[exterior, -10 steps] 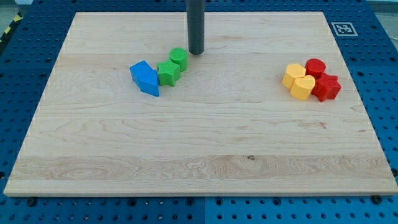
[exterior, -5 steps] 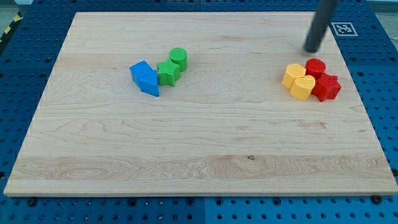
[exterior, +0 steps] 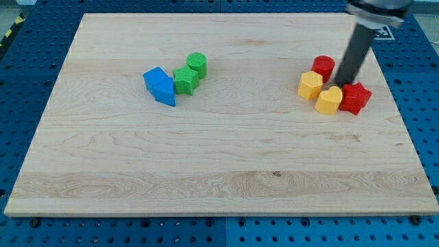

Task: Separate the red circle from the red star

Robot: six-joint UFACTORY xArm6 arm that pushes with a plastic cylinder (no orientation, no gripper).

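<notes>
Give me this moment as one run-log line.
my tip: between red circle and red star | pair: apart | yellow blocks: beside them

Bright, even light; soft shadows, sharp focus except on the moving rod.

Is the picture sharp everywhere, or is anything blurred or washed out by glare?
Camera view: the blocks are crisp, such as the red circle and red star; the rod is soft up near the view's top, though my tip between them reads clearly; lighting is even, with only faint shadows and no glare on the wooden board.
</notes>
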